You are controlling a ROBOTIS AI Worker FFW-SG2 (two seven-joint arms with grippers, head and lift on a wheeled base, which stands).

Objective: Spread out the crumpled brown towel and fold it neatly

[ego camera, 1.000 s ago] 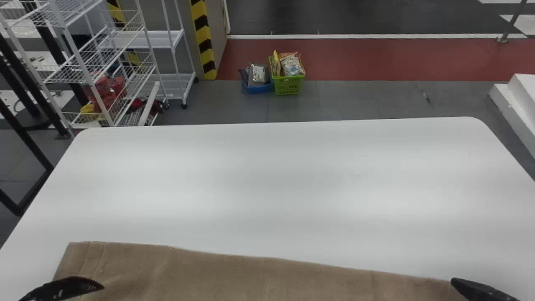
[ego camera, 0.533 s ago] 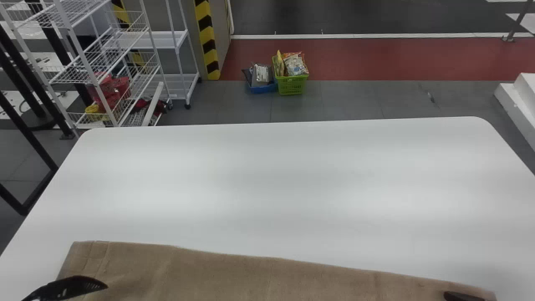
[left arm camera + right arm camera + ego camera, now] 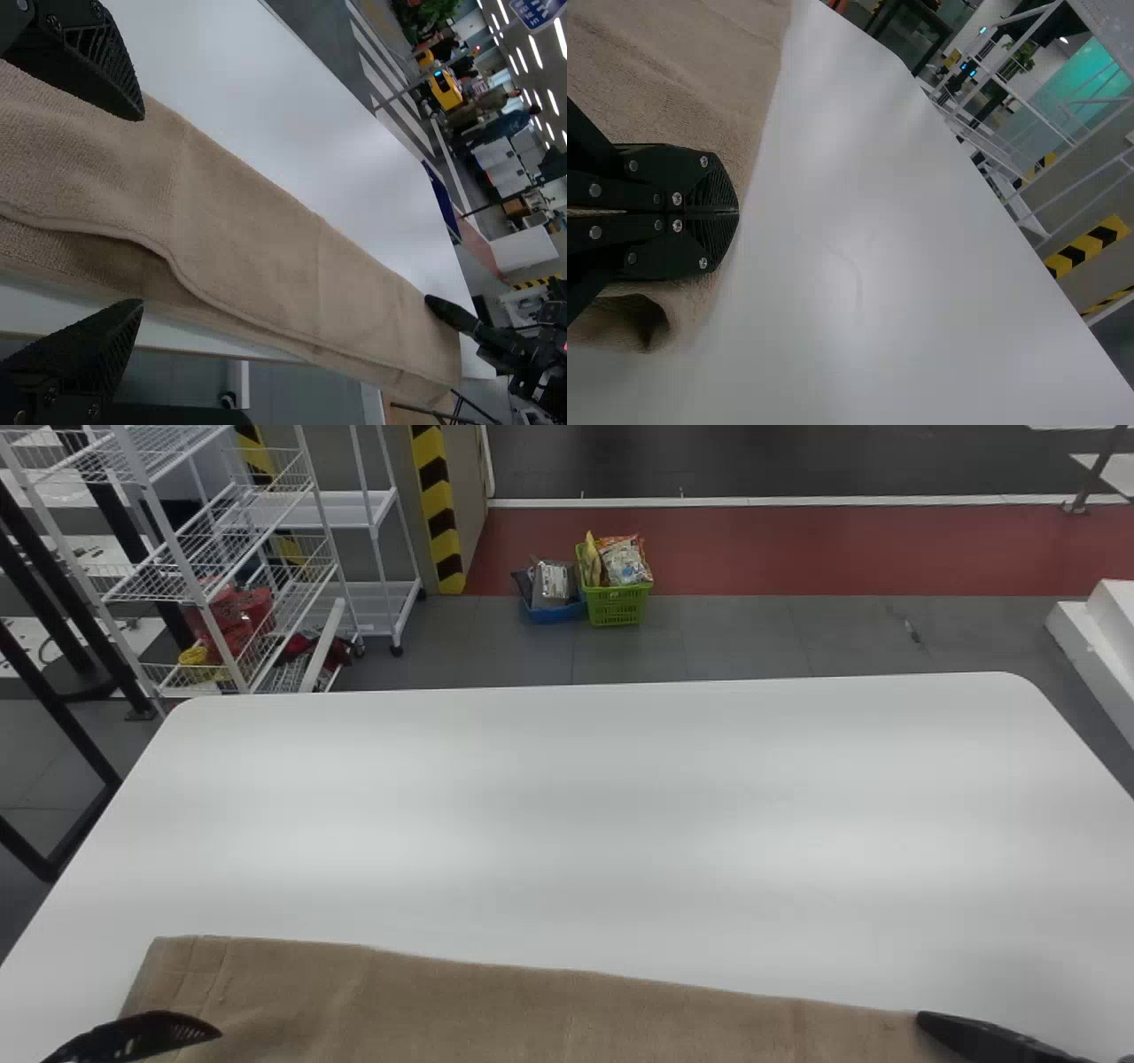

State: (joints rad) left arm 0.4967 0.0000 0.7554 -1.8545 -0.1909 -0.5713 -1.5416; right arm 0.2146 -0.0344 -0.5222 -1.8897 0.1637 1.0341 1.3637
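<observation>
Right fingers (image 3: 974,1035) together, brown towel (image 3: 496,1010) beneath

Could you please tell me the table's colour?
The smooth rectangular table is white, clearest in the head view.

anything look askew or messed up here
Yes, the folded towel looks uneven: its upper layer's hem curves back, leaving a strip of the layer below uncovered. Beside the shut right gripper, the towel also bulges into a hollow loop instead of lying flat. Nothing looks spilled.
</observation>
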